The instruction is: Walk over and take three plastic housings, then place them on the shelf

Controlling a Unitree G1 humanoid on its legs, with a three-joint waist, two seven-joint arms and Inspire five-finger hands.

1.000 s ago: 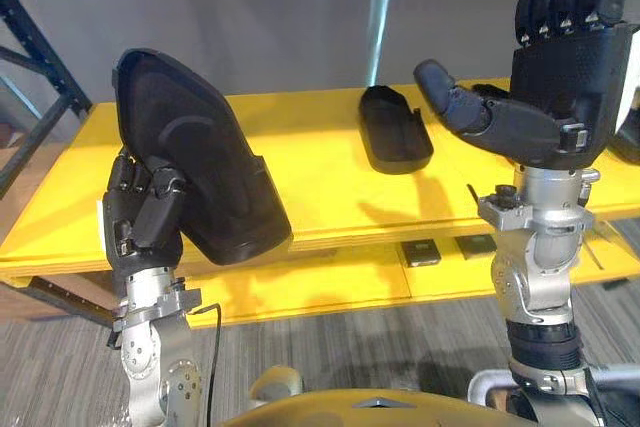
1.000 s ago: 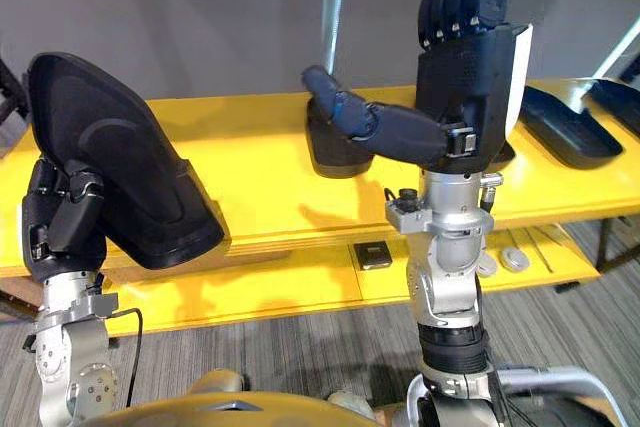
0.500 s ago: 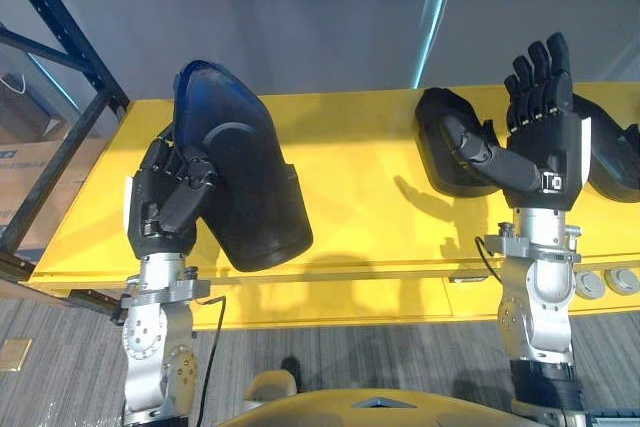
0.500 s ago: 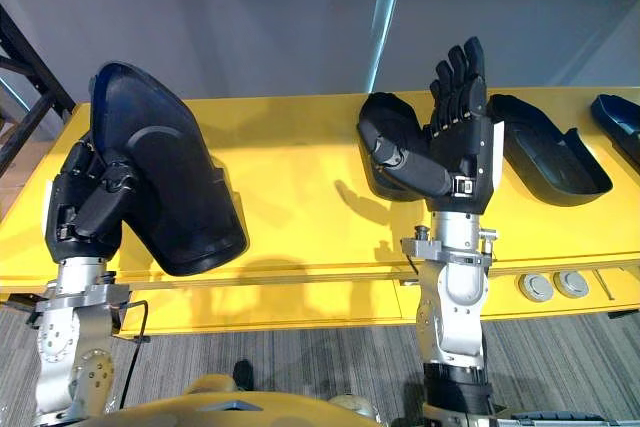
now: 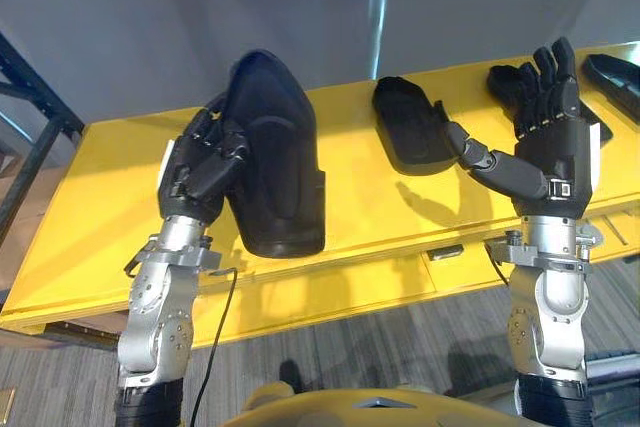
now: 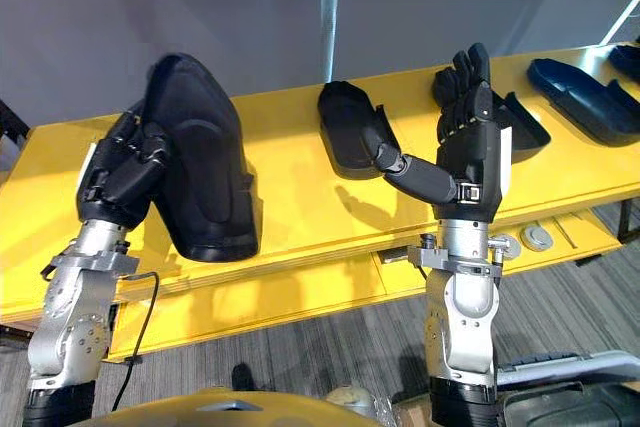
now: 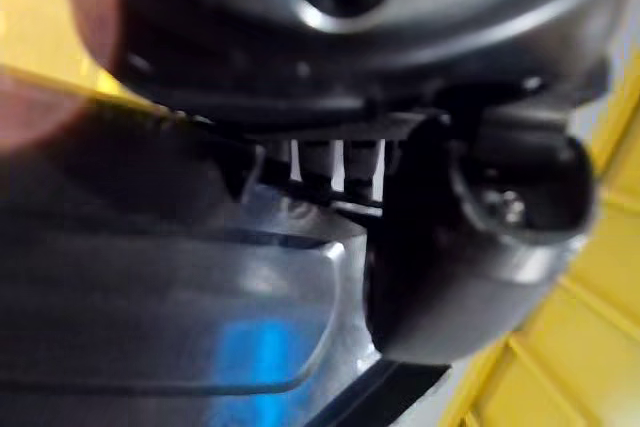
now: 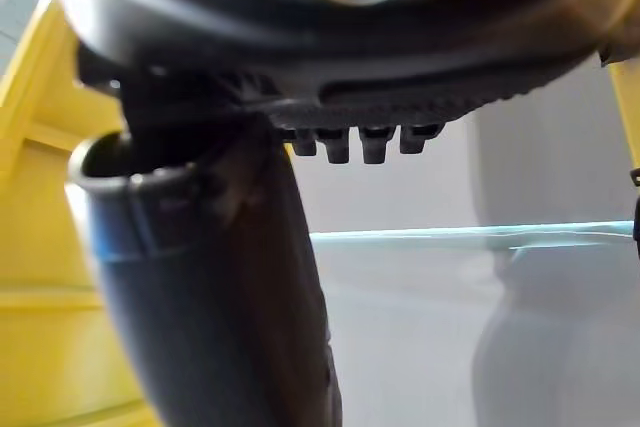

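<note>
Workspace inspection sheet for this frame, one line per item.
Surface: yellow shelf board, with a lower ledge in front.
Job's things: held housing upright in the left hand; centre housing, housing behind the right hand and far-right housing lying on the board.
Clutter: round discs on the lower ledge.
Hands: left hand curled round the held housing; right hand raised, fingers straight, empty.
Cables: black cable hanging from the left wrist.
Surroundings: grey wall, rack post at left, carpet.

The housing (image 5: 275, 172) in the left hand (image 5: 205, 162) looks like smooth, matt black plastic. The yellow shelf (image 5: 100, 202) has a smooth, faintly glossy painted face, possibly wood.
</note>
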